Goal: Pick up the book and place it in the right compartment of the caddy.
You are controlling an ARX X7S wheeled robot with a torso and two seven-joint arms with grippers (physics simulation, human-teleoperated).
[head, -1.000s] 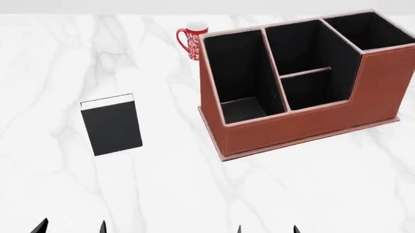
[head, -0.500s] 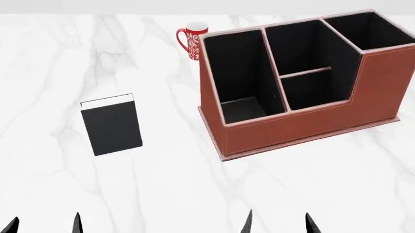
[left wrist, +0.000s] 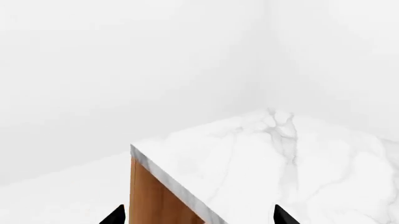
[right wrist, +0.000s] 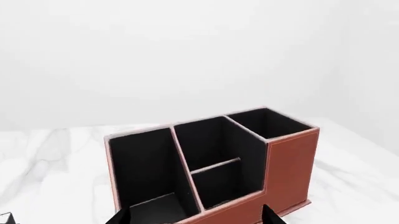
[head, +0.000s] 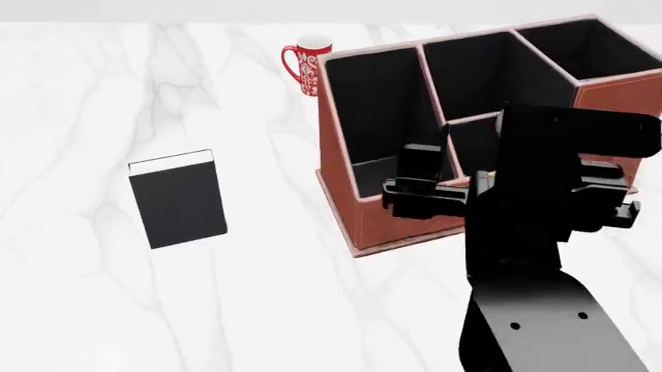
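Marble table [left wrist: 262, 158] corner, wooden side, seemingly parted pincer [left wrist: 198, 215] tips.

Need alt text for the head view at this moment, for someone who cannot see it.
The right arm rises at lower right, its gripper in front of the reddish-brown caddy on a white marble table. The black book stands upright and untouched to the left; a red patterned mug stands behind the caddy's left corner.

A red patterned mug [head: 307, 66] with a white interior is standing upright on the white marble table [head: 310, 302], handle pointing toward the table's left side.
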